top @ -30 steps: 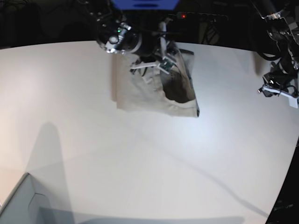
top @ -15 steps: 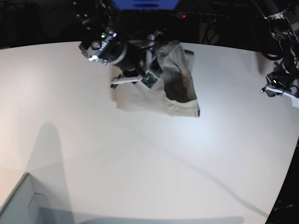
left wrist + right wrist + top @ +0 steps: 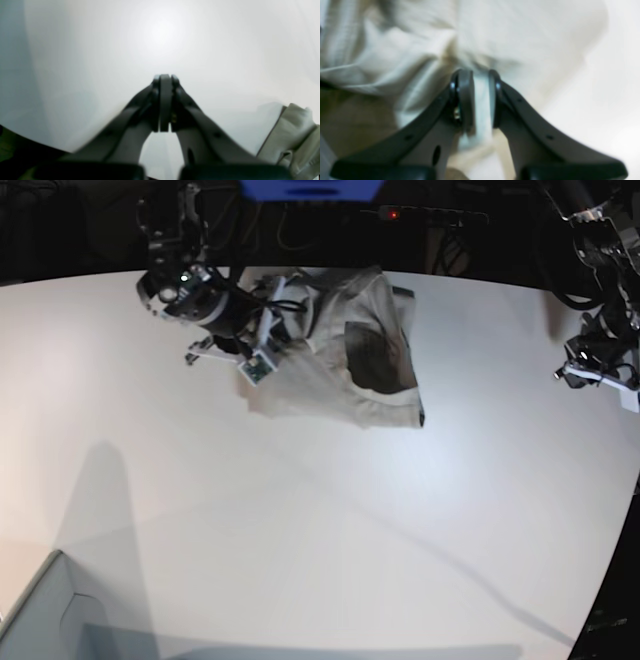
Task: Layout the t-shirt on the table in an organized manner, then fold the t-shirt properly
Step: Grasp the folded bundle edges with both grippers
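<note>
A: Right hand (image 3: 481, 82) has its jaws narrowed on a fold of the t-shirt (image 3: 340, 355); pale cloth shows pinched between the pads in the wrist view. From the base view that hand (image 3: 252, 352) sits at the garment's left edge.

B: And the left hand (image 3: 165, 80)?

A: Pressed fully together, holding nothing, hanging over bare bench (image 3: 75, 50). Base view puts it (image 3: 597, 370) well apart from the shirt, out at the right side.

B: Where's the shirt lying?

A: Bunched at the far middle of the bench (image 3: 320, 520), near the back edge. Not laid flat. A dark patch of the inside shows in the middle, one lower corner points toward the camera, and a pale hem band runs along the lower edge.

B: Handling?

A: Judging by the creases, it's soft, light and limp. It will drape from whatever point is pinched and drag the rest along, so one pinch likely won't spread it. I'd take it at two corners of a hem or at the shoulders, one hand each, and pull apart. A thin single layer may slip from the pads.

B: Labels, print?

A: No writing readable on the cloth. The right wrist view is blurred.
</note>
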You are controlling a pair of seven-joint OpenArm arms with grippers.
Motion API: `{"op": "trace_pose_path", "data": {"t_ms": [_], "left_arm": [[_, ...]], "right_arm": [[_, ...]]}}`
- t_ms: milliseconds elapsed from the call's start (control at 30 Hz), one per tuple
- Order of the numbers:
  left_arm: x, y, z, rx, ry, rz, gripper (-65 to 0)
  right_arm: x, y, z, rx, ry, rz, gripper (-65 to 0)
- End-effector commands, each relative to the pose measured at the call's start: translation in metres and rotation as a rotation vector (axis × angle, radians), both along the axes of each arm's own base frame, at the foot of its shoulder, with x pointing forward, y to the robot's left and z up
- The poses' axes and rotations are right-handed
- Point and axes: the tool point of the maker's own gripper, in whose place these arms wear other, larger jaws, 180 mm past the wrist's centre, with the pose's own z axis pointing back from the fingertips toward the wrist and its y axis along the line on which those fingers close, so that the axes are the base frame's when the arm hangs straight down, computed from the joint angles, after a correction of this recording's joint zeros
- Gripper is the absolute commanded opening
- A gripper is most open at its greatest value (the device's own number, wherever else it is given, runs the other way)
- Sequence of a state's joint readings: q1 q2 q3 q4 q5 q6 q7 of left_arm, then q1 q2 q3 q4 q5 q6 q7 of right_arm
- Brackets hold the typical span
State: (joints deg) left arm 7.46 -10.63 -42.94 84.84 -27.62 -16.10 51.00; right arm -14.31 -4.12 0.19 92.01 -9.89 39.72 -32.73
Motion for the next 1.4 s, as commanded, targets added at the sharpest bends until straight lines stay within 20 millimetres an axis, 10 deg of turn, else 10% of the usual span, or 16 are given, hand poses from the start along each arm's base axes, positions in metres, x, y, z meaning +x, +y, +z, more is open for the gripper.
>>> {"op": "trace_pose_path", "data": {"t_ms": [0,367,567,733,1000,1133,1367], "left_arm": [[0.009,0.005,0.014,0.024,-0.041,-0.005,-64.9],[0.008,-0.002,0.009,0.003,-0.041,-0.002,-64.9],[0.008,-0.013,0.007,-0.038,-0.053,0.0,-64.9],[0.008,-0.04,0.015,-0.212,-0.096,-0.029,-64.9],[0.005,-0.109,0.066,-0.42,-0.204,-0.187,-64.3],[-0.004,-0.147,0.087,-0.474,-0.226,-0.255,-53.1],[-0.011,-0.236,0.085,-0.622,-0.175,-0.424,-42.5]], "right_arm": [[0.015,-0.011,0.01,0.007,-0.05,-0.03,-55.2],[0.039,-0.09,0.019,-0.06,-0.103,-0.227,-55.2],[0.043,-0.056,0.066,-0.017,-0.229,-0.194,-55.2],[0.032,-0.023,0.031,0.039,-0.123,-0.128,-55.2],[0.036,-0.036,0.005,0.017,-0.058,-0.127,-55.2],[0.039,-0.036,0.007,0.018,-0.065,-0.126,-55.2],[0.037,-0.035,0.005,0.018,-0.059,-0.124,-55.2]]}}
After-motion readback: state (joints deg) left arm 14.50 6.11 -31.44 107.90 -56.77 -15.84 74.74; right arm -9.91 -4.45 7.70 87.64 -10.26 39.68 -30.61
